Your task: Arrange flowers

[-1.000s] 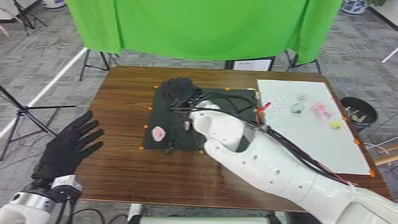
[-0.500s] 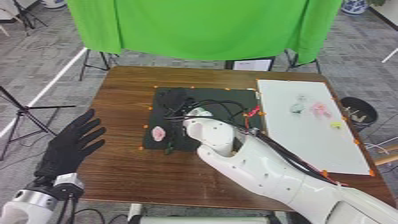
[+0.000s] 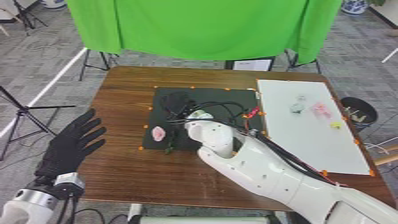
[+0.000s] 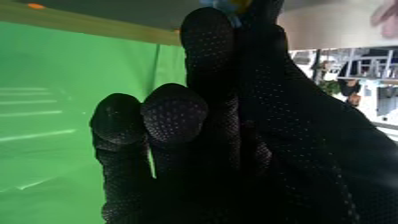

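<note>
Steering slowly above the black mat should spare the pink flower; whether my right hand grips anything, I cannot tell.

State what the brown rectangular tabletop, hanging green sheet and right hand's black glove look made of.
Brown tabletop: wood or wood-look laminate, low sheen, from its streaky grain.
Green sheet: probably cloth, matte, since it drapes in soft folds.
Black glove on the right hand: likely fabric, dull, finely dotted.

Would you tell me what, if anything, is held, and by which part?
The left robot hand holds nothing; whether the right robot hand holds anything cannot be told.
</note>
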Action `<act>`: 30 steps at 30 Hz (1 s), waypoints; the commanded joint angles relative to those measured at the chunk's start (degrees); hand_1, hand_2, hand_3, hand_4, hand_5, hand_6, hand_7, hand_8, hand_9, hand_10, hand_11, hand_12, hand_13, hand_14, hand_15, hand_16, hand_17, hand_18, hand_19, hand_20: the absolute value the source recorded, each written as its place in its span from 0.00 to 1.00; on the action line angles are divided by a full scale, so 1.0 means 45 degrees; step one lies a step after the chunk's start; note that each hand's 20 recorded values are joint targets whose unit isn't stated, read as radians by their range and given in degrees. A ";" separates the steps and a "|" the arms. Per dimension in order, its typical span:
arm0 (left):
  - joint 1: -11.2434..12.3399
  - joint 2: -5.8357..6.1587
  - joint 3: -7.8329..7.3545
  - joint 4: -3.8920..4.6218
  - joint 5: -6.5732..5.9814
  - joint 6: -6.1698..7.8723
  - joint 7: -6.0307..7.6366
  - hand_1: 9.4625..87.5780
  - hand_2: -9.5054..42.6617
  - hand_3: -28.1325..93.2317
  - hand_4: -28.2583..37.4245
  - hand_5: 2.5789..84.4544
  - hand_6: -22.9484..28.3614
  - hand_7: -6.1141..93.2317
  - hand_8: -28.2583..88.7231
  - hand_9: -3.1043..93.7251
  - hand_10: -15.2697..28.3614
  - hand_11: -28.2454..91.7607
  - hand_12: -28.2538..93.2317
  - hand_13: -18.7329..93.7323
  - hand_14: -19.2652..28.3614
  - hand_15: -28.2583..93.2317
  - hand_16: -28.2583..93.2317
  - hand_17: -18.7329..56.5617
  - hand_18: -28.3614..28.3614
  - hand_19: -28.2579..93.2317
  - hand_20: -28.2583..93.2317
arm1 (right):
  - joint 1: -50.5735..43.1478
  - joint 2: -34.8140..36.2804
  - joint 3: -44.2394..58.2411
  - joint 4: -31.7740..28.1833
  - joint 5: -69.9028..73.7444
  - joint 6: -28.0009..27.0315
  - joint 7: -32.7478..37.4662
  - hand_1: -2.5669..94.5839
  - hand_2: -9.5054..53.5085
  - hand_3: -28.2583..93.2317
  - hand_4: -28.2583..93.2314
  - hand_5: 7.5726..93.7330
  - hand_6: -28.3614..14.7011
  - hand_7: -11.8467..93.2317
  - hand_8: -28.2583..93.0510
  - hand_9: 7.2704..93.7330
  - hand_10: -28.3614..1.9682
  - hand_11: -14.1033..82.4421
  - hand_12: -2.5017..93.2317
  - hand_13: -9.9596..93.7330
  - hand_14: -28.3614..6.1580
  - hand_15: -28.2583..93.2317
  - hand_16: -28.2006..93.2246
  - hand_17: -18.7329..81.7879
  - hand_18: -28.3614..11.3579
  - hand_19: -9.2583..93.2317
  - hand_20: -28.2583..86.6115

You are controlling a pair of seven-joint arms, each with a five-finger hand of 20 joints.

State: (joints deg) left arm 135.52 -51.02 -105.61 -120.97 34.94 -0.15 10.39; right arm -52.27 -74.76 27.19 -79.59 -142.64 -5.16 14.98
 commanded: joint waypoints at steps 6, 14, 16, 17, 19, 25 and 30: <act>-0.0038 0.0037 0.0068 0.0077 0.0015 0.0067 -0.0035 0.19 0.09 0.81 0.00 0.26 0.50 0.24 0.16 0.24 0.58 0.35 0.40 0.29 0.69 0.40 0.27 0.09 0.85 0.49 0.31 | 0.0011 -0.0236 0.0064 0.0148 -0.0550 -0.0475 0.0283 0.47 0.00 0.91 0.00 0.66 0.71 0.58 0.27 0.91 0.81 0.31 0.55 0.76 0.67 0.84 0.54 0.52 0.23 0.96 0.72; -0.0037 0.0019 0.0065 0.0079 0.0023 0.0040 -0.0072 0.19 0.10 0.81 0.00 0.26 0.50 0.24 0.16 0.24 0.58 0.35 0.40 0.29 0.69 0.40 0.27 0.09 0.85 0.49 0.31 | 0.0101 -0.0180 0.0054 0.0053 -0.0556 -0.0581 0.0455 0.45 0.00 0.90 0.00 0.61 0.69 0.58 0.26 0.85 0.81 0.30 0.53 0.73 0.66 0.85 0.54 0.51 0.24 0.95 0.72; -0.0023 0.0013 0.0055 0.0077 0.0025 0.0066 -0.0060 0.19 0.10 0.80 0.00 0.26 0.50 0.24 0.16 0.24 0.58 0.35 0.40 0.29 0.69 0.40 0.27 0.09 0.85 0.49 0.31 | 0.0076 -0.0216 0.0130 0.0042 -0.0679 -0.0726 0.0423 0.45 0.00 0.90 0.00 0.60 0.69 0.58 0.25 0.84 0.80 0.30 0.53 0.72 0.66 0.86 0.54 0.50 0.24 0.95 0.72; -0.0023 0.0012 0.0047 0.0076 0.0008 0.0052 -0.0077 0.19 0.10 0.80 0.00 0.26 0.50 0.24 0.16 0.24 0.58 0.35 0.40 0.29 0.69 0.40 0.27 0.09 0.85 0.49 0.31 | 0.0058 -0.0216 0.0170 0.0004 -0.0708 -0.0826 0.0432 0.44 0.00 0.90 0.00 0.60 0.69 0.57 0.25 0.84 0.80 0.30 0.53 0.72 0.66 0.86 0.53 0.50 0.24 0.95 0.73; -0.0052 0.0005 0.0071 0.0087 0.0031 0.0051 -0.0070 0.19 0.10 0.80 0.00 0.26 0.50 0.24 0.16 0.24 0.58 0.35 0.40 0.29 0.69 0.40 0.27 0.09 0.85 0.49 0.32 | 0.0087 -0.0196 0.0210 -0.0080 -0.0657 -0.1038 0.0428 0.43 0.00 0.91 0.00 0.58 0.69 0.56 0.25 0.81 0.77 0.34 0.50 0.72 0.66 0.86 0.53 0.50 0.24 0.94 0.73; -0.0005 -0.0047 0.0036 0.0087 0.0032 0.0000 -0.0099 0.19 0.10 0.81 0.00 0.26 0.50 0.24 0.16 0.24 0.58 0.35 0.40 0.29 0.69 0.40 0.27 0.09 0.85 0.49 0.32 | 0.0002 -0.0140 0.0507 -0.0417 -0.0607 -0.2006 0.0479 0.41 0.00 0.92 0.00 0.57 0.69 0.51 0.16 0.73 0.74 0.42 0.43 0.69 0.66 0.87 0.53 0.49 0.24 0.94 0.74; 0.0101 -0.0129 -0.0067 0.0062 0.0027 0.0015 -0.0133 0.19 0.10 0.81 0.00 0.26 0.50 0.24 0.16 0.24 0.58 0.35 0.40 0.29 0.69 0.40 0.27 0.09 0.85 0.49 0.31 | -0.0261 0.0042 0.1259 -0.1278 0.0467 -0.3147 0.0615 0.37 0.00 0.94 0.00 0.50 0.66 0.51 0.09 0.63 0.65 0.55 0.33 0.66 0.65 0.88 0.52 0.47 0.24 0.93 0.75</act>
State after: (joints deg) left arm 135.04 -50.86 -105.34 -120.73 34.94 -0.17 10.29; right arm -52.63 -75.36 29.18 -80.94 -144.50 -14.31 16.72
